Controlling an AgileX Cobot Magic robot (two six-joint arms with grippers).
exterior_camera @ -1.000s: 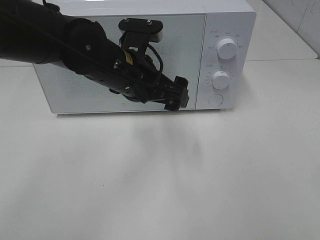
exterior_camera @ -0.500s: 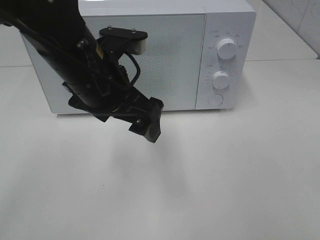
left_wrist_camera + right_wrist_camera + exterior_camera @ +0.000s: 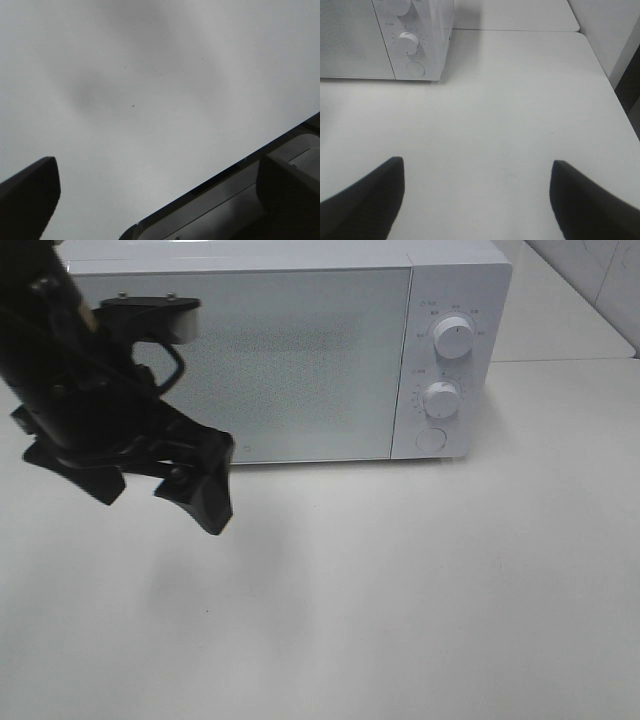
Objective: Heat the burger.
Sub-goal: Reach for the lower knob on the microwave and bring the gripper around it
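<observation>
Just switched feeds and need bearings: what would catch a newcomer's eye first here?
The big black left arm, its claw open and empty, hangs over the left of the table. Behind it stands a white microwave, door shut, two knobs on its right panel. No burger shows anywhere.

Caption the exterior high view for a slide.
Open left gripper hovers above the white table, in front of the closed microwave.

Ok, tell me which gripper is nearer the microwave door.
Left. The left gripper hangs in front of the left end of the microwave door; the right gripper is farther from the door, out of this view and off to the right of the knobs.
</observation>
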